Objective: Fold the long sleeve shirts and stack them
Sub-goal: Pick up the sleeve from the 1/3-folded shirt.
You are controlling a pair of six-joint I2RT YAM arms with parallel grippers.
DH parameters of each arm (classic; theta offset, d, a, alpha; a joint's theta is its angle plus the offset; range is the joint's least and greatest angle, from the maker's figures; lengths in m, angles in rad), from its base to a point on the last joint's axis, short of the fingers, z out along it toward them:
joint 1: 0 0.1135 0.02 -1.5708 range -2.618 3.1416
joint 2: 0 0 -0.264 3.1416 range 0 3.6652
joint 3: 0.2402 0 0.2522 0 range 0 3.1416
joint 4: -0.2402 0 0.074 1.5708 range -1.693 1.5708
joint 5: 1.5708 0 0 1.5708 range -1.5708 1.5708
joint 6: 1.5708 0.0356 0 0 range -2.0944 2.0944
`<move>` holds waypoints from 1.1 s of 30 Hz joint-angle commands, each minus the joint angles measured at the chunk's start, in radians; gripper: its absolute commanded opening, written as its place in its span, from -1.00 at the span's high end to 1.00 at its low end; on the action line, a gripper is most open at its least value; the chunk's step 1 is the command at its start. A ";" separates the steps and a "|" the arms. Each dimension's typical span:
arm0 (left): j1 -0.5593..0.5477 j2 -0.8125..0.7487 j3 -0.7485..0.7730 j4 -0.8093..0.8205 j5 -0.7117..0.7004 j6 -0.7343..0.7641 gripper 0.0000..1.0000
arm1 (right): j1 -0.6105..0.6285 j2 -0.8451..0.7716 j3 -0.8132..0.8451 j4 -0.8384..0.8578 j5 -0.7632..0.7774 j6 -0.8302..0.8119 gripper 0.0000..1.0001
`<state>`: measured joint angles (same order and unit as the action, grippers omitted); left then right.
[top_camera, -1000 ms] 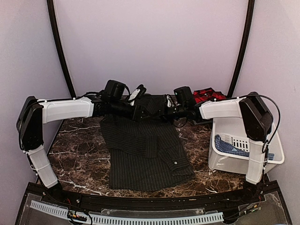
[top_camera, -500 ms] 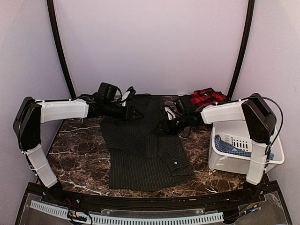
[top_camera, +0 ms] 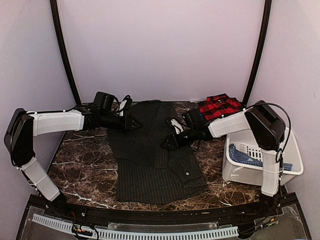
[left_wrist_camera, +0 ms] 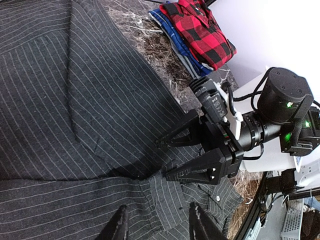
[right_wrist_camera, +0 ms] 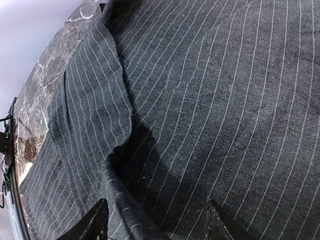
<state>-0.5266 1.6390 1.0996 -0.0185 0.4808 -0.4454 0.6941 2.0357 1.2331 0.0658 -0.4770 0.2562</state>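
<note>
pinstripe shirt [top_camera: 145,165] spread flat, right gripper [top_camera: 165,144] above

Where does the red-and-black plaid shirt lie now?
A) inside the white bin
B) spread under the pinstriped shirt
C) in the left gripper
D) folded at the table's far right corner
D: the red-and-black plaid shirt sits folded on the table beyond the white bin.

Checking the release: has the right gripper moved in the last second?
Yes. The right gripper has come lower in the top view, away from the red plaid shirt.
</note>
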 commanded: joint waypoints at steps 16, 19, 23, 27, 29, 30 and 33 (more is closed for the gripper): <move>0.023 -0.271 -0.201 -0.307 -0.135 -0.228 0.20 | 0.071 -0.044 0.031 -0.061 -0.018 -0.040 1.00; 0.023 -0.316 -0.254 -0.354 -0.178 -0.272 0.20 | 0.071 -0.081 0.057 -0.100 0.018 -0.020 1.00; 0.024 -0.370 -0.339 -0.346 -0.175 -0.335 0.20 | 0.069 -0.131 0.142 -0.169 0.108 0.005 1.00; 0.023 -0.398 -0.405 -0.365 -0.134 -0.369 0.19 | 0.063 -0.172 0.257 -0.250 0.202 0.001 1.00; 0.013 -0.420 -0.450 -0.356 -0.097 -0.393 0.18 | 0.056 -0.188 0.306 -0.285 0.248 -0.006 1.00; 0.002 -0.433 -0.479 -0.352 -0.087 -0.407 0.16 | 0.050 -0.199 0.326 -0.296 0.275 -0.007 1.00; -0.030 -0.442 -0.527 -0.354 -0.053 -0.430 0.15 | 0.031 -0.228 0.363 -0.308 0.301 -0.001 1.00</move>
<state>-0.5224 1.2297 0.6289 -0.3504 0.3634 -0.8207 0.7525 1.8660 1.5421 -0.1955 -0.2668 0.2481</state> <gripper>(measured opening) 0.426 0.006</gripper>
